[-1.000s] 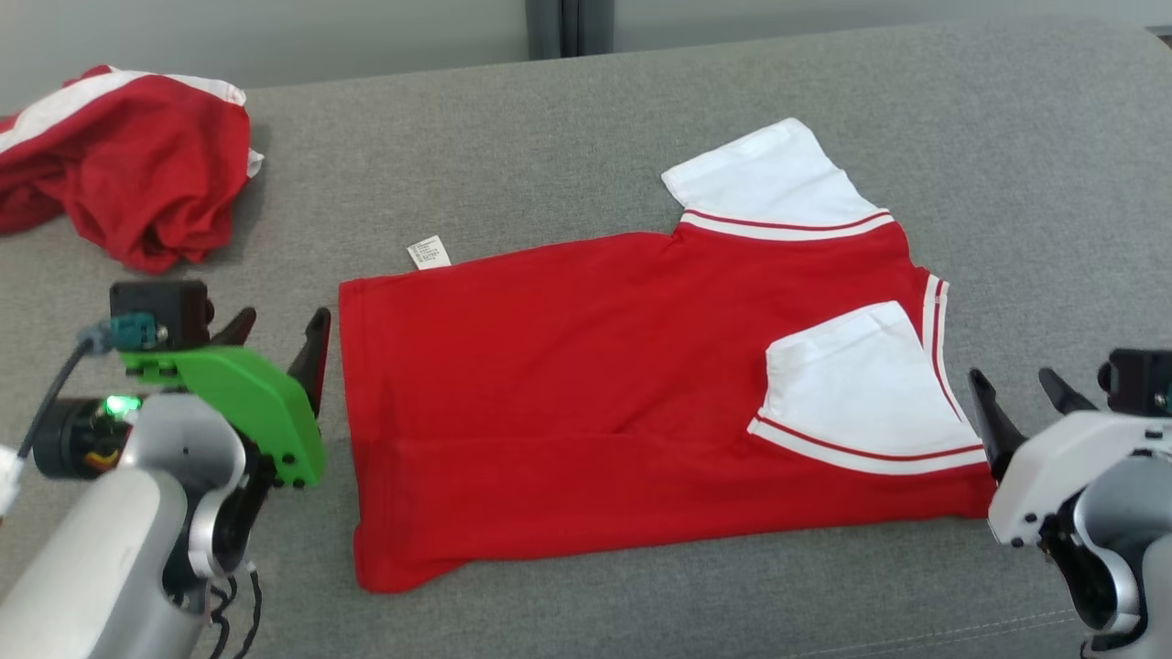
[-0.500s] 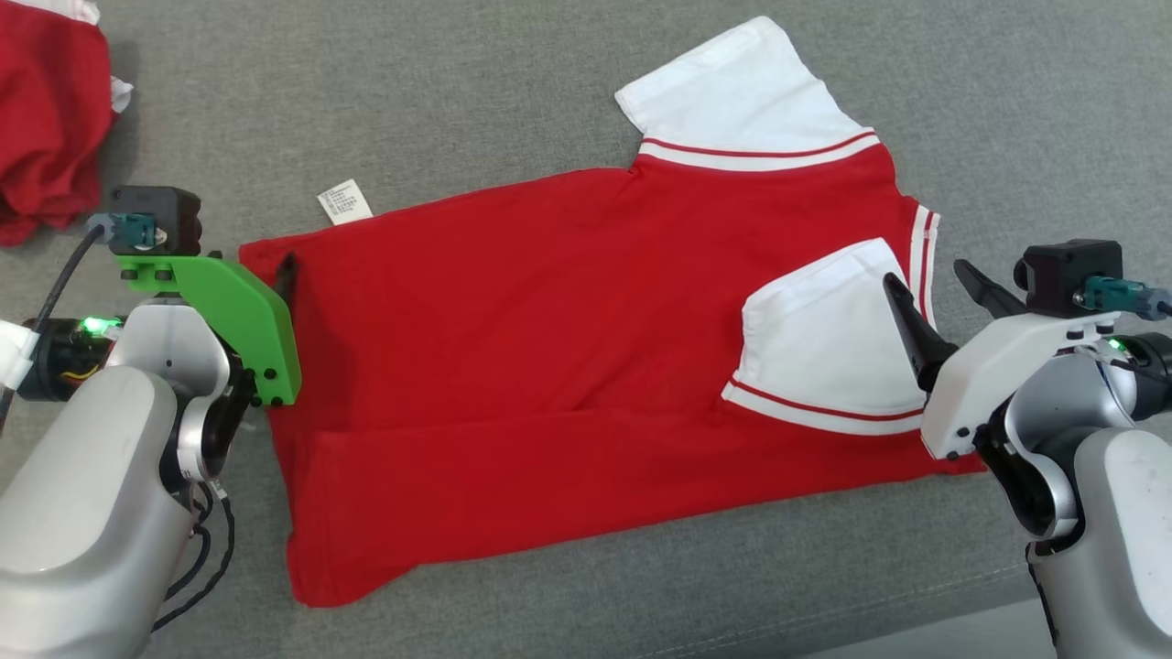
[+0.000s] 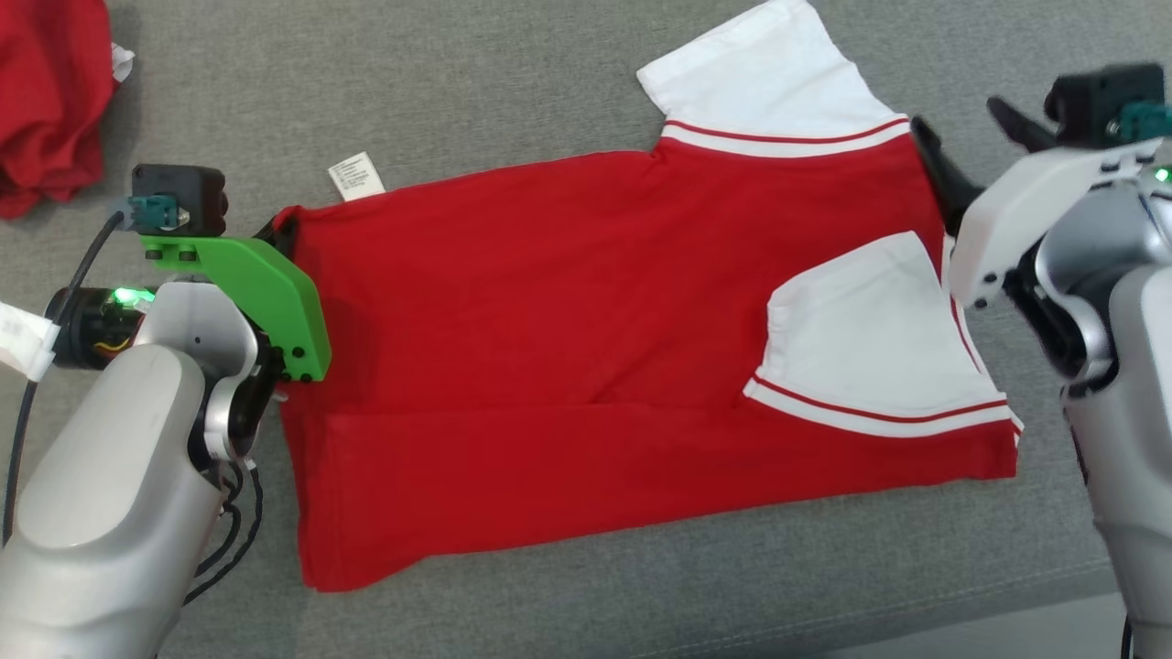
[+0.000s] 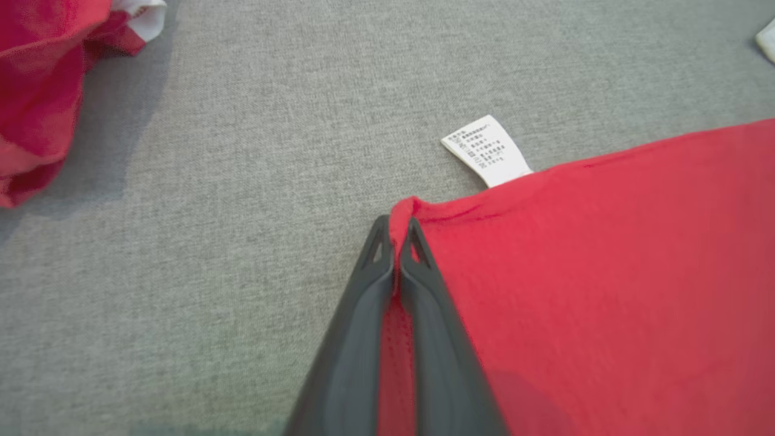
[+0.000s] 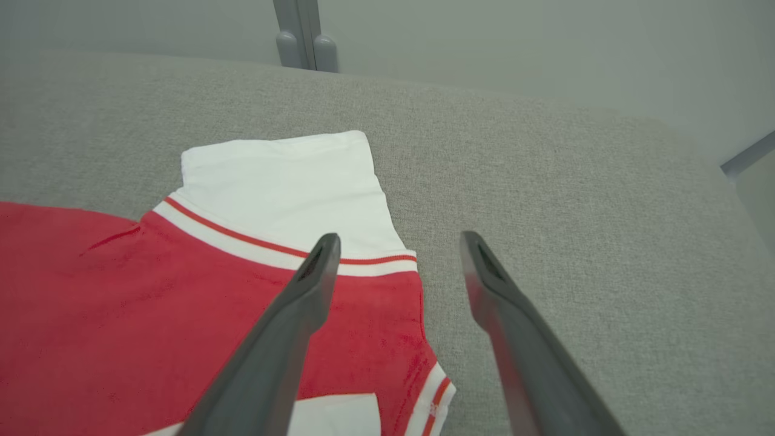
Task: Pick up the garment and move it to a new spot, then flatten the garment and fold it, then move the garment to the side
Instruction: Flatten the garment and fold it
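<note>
The garment (image 3: 568, 348) is a red shirt with white sleeves, lying flat on the grey cushion, one sleeve folded onto its body. My left gripper (image 3: 284, 233) is shut on the garment's far left hem corner; in the left wrist view the left gripper (image 4: 396, 233) pinches the red hem, beside the white care label (image 4: 487, 151). My right gripper (image 3: 961, 133) is open at the garment's far right shoulder. In the right wrist view the right gripper (image 5: 396, 242) stands open over the garment (image 5: 181, 315), one finger above the red fabric, the other above bare cushion.
A second red and white garment (image 3: 46, 101) lies crumpled at the far left, also in the left wrist view (image 4: 42, 91). The grey cushion (image 3: 513, 82) extends around the shirt. Its far edge meets a pale wall with a grey post (image 5: 303, 36).
My left gripper reached the hem corner and shut on it. My right gripper moved from the folded sleeve up to the far shoulder, staying open. The head camera also shifted.
</note>
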You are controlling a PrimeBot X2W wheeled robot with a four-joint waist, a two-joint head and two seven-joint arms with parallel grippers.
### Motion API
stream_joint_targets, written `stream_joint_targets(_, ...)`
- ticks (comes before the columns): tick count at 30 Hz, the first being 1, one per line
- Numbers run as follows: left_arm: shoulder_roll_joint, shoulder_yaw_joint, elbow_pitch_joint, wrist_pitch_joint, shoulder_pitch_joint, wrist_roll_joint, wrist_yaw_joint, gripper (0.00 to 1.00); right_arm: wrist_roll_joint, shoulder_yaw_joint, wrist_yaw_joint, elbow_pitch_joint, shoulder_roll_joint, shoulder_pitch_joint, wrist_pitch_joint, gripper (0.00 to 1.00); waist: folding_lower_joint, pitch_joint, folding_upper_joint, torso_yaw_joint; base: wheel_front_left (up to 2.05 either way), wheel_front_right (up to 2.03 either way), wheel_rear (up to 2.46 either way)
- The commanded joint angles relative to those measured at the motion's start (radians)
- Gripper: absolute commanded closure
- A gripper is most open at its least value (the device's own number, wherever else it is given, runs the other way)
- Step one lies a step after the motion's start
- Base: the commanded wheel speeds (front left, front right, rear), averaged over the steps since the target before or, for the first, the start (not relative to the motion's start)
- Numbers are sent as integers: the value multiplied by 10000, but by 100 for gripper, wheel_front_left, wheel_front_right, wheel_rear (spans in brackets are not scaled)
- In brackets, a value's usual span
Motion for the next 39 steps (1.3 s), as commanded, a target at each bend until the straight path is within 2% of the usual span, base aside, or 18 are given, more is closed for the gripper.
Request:
stream_joint_targets(1, -65, 24, -106, -156, -262, 48, -54, 100, -83, 6, -15, 311, -97, -549, 72, 0, -1, 184, -1, 399, 0, 0, 0)
stream_joint_targets(9, -698, -374, -713, -488, -747, 220, -265, 100, -435, 57, -15, 2794, -703, -3173, 880, 0, -1, 933, -1, 1719, 0, 0, 0)
stream_joint_targets(13, -999, -493, -920, -624, -909, 144, -355, 100, -526, -294, -15, 4173, -535, -4108, 1198, 0, -1, 1284, -1, 2106, 0, 0, 0)
stream_joint_targets(24, -1148, -590, -934, -840, -1295, 294, -320, 100, -948, -625, -15, 6571, -244, -5221, 1311, 2, -1, 1813, -1, 2352, 0, 0, 0)
stream_joint_targets(25, -1122, -577, -901, -858, -1294, 295, -299, 100, -915, -680, -9, 6713, -170, -5279, 1269, 59, -1, 1825, -1, 2309, 0, 0, 0)
stream_joint_targets(28, -1037, -542, -791, -898, -1250, 281, -285, 100, -1056, -508, -9, 6967, -119, -5322, 1050, 100, -1, 1761, -1, 2172, 0, 0, 0)
stream_joint_targets(33, -904, -457, -519, -1018, -1149, 172, -298, 100, -886, -211, -19, 7207, -127, -5424, 363, 100, -1, 1413, -1, 1857, 0, 0, 0)
stream_joint_targets(39, -888, -276, -56, -1106, -989, -161, -558, 100, -407, 110, -16, 7047, 94, -5260, -482, 100, -1, 734, -1, 1342, 0, 0, 0)
